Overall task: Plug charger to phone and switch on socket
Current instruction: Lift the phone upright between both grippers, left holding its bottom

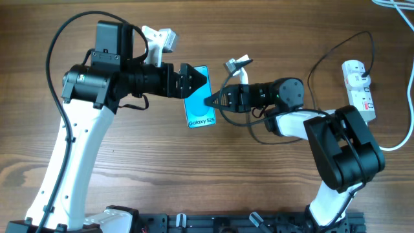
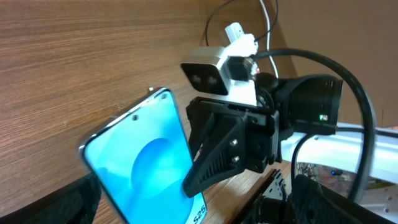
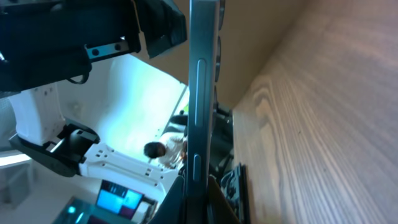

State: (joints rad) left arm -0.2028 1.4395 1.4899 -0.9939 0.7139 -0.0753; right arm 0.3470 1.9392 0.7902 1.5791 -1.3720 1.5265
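The phone [image 1: 197, 107] has a cyan screen facing up and "Galaxy S25" text at its near end. It also shows in the left wrist view [image 2: 130, 168] and edge-on in the right wrist view [image 3: 202, 93]. My right gripper [image 1: 211, 100] is shut on the phone's right edge, its fingers [image 3: 198, 190] clamping both faces, and holds it above the table. My left gripper [image 1: 193, 79] is open at the phone's far end, fingers spread wide. The socket [image 1: 359, 90] lies at the far right. The charger cable [image 1: 321, 59] loops from it toward the right arm; its tip is not discernible.
The socket's thick white cord [image 1: 402, 133] curves off the right edge. My right arm's base [image 1: 286, 222] stands at the right front and my left arm [image 1: 84, 123] at the left. Bare wood lies between them, in front of the phone.
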